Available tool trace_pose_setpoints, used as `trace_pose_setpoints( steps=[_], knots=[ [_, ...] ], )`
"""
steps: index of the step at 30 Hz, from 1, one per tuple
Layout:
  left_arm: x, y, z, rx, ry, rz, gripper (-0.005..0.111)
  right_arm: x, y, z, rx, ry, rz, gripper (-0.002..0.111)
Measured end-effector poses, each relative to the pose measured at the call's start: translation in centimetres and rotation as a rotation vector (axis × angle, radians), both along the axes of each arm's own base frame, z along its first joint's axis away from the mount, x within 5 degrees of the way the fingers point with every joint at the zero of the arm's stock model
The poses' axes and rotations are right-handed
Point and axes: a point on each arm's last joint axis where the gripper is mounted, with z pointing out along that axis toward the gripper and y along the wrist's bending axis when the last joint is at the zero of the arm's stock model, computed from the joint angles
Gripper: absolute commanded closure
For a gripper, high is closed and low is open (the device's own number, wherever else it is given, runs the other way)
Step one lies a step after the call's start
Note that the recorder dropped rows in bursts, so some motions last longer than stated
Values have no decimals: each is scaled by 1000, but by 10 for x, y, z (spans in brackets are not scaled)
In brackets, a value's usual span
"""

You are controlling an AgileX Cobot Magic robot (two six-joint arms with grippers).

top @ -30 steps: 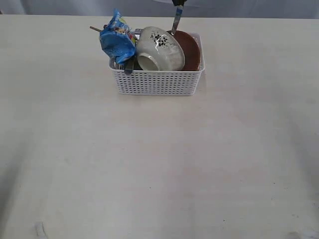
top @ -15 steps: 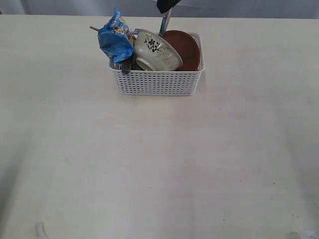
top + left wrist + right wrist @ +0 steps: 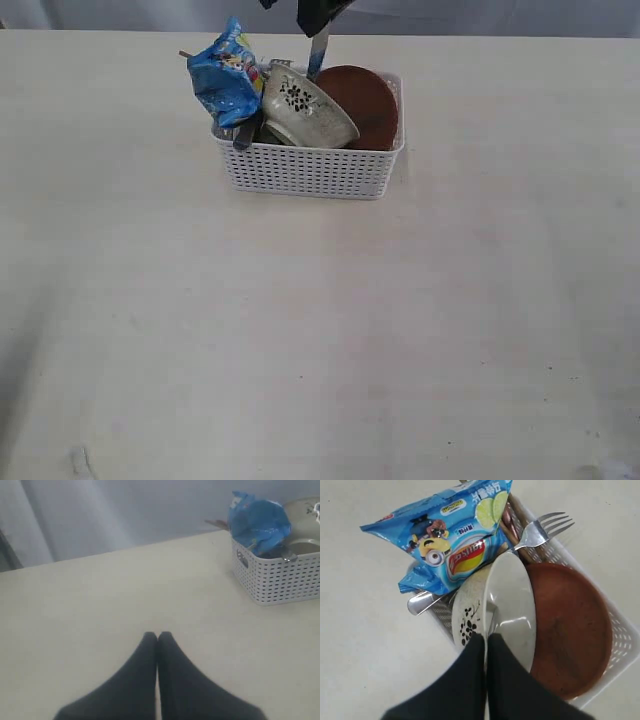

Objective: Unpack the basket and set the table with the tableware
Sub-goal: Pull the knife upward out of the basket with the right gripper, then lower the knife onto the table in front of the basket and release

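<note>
Item: steel knife (image 3: 318, 52). Right gripper (image 3: 485, 638) is clamping its upper end; the blade is hanging upright into the basket (image 3: 310, 172), likely to clear the speckled bowl (image 3: 300, 105). Left gripper (image 3: 158, 636) is hovering clenched and empty over the table (image 3: 300, 330), well apart.

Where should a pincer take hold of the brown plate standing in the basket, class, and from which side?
Grip the plate by its upper rim, coming down from above. It stands nearly on edge at one end of the basket, so only that thin rim rises clear; the bowl crowds its face, probably blocking a sideways approach.
</note>
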Motion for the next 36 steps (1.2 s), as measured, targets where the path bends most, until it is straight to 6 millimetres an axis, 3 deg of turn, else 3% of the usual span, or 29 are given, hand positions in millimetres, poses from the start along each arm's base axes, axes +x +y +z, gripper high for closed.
trace_pose_setpoints(
  steps=[8,25,32,34,36],
  knots=[
    [0,0,0,0,0,0,107,-2,-10,8,-93,-47,-22,109],
    [0,0,0,0,0,0,107,-43,-40,93,-8,-228,-49,109],
    [0,0,0,2,0,0,107,-93,-67,157,165,-316,-115,109],
    [0,0,0,2,0,0,107,-110,-73,164,216,-298,-107,109],
    [0,0,0,2,0,0,107,-124,-79,155,217,-249,-97,109]
  ],
)
